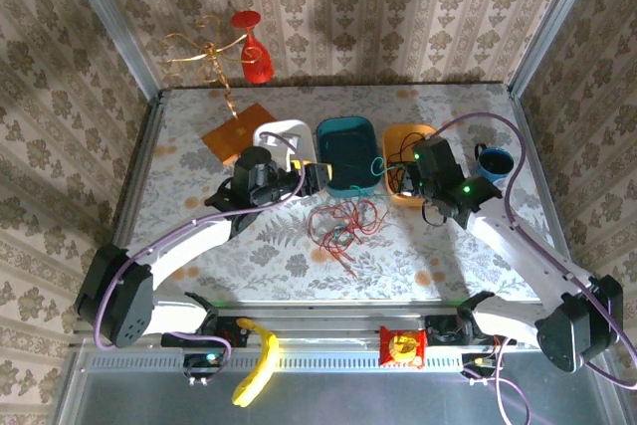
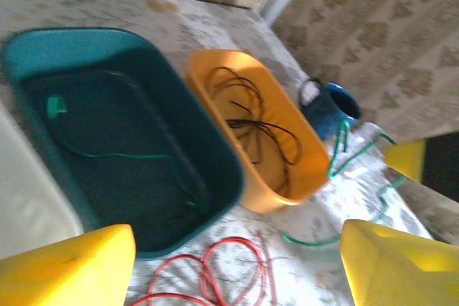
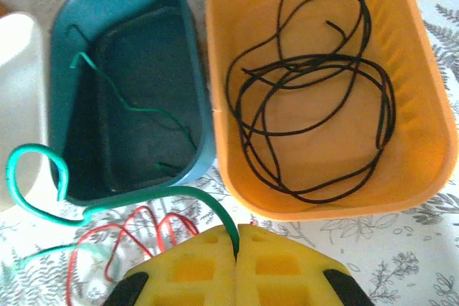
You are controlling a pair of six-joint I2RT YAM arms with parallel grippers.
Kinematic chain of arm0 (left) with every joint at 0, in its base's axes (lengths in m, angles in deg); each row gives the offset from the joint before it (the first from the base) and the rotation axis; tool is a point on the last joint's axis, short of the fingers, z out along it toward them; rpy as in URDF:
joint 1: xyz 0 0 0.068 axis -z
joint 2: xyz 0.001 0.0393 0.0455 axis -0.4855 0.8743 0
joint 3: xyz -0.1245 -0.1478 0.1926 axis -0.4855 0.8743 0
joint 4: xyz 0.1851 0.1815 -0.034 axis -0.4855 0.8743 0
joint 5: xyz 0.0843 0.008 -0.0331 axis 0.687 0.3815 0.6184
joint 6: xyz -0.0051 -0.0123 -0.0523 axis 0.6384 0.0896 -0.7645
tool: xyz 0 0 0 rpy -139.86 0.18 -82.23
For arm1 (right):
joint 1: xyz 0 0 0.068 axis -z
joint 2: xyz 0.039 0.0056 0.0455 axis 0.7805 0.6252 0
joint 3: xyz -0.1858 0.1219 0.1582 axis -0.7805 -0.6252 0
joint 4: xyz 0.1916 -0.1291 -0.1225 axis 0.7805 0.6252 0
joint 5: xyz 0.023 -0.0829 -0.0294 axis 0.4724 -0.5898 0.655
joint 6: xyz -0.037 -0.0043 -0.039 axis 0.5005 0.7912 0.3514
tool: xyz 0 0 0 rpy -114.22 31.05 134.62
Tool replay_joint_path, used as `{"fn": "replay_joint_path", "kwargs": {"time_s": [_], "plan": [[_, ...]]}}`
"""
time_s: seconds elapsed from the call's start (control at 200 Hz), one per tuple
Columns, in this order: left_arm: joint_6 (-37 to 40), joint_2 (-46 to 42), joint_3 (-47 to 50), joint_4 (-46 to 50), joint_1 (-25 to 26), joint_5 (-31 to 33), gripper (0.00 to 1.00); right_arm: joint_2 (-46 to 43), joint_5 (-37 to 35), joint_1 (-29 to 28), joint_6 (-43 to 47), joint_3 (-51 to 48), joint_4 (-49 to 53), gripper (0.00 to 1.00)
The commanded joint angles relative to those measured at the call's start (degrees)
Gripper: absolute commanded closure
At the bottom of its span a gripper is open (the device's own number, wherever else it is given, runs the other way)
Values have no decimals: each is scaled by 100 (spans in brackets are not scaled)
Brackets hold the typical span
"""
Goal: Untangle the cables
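**Sorting stage, one strand in transit.** On the patterned table (image 1: 199, 246) we saw three bins standing side by side along the far half: a white bin (image 1: 284, 134) on the left, a teal bin (image 3: 197, 69) in the middle and an orange bin (image 3: 430, 105) on the right, with neighbouring walls touching or nearly so. A blue mug (image 1: 495, 161) stood just right of the orange bin.

The black cable (image 3: 308, 62) lay coiled wholly inside the orange bin. The red cable (image 1: 343, 224) lay loosely tangled on open cloth, near of the teal bin. The green cable (image 3: 32, 148) was divided: one end lay in the teal bin, and the rest looped outside its near rim.

The right gripper (image 3: 237, 238) was pressed together on that outer green length. The left gripper (image 2: 237, 241) hovered with fingers wide apart above the adjoining walls of the white and teal bins, holding nothing.

We judged the green strand to be mid-placement. The next move called for lifting the pinched length over the teal rim without dragging the red loops beside it, then letting go. Open cloth lay near of the bins, while the mug crowded the right side.
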Motion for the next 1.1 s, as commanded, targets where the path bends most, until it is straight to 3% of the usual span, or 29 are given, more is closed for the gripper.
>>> {"fn": "replay_joint_path", "kwargs": {"time_s": [0.0,0.17,0.48,0.525,0.6,0.675,0.795,1.095], "plan": [[-304,-463,110,200,-103,1081,20,447,-532,-9,-436,382,217,100],[-355,-1073,259,1115,-334,2055,19,1329,-597,-11,-620,813,-312,100],[-591,-1262,525,1255,-452,1978,19,3340,-723,-10,-584,2378,-450,99],[-594,-1215,507,1245,-452,1945,19,3637,-616,2,-546,2607,-475,96],[-551,-1136,427,1263,-452,1891,18,4123,-127,41,-390,3068,-439,76],[-434,-1032,256,1399,-452,1845,18,4452,162,47,-329,3593,70,71],[-151,-843,-74,1759,-443,1821,17,4234,326,43,-227,3377,17,64],[329,-364,-309,2147,-81,1382,16,2520,533,-96,-22,1724,-255,64]]}}
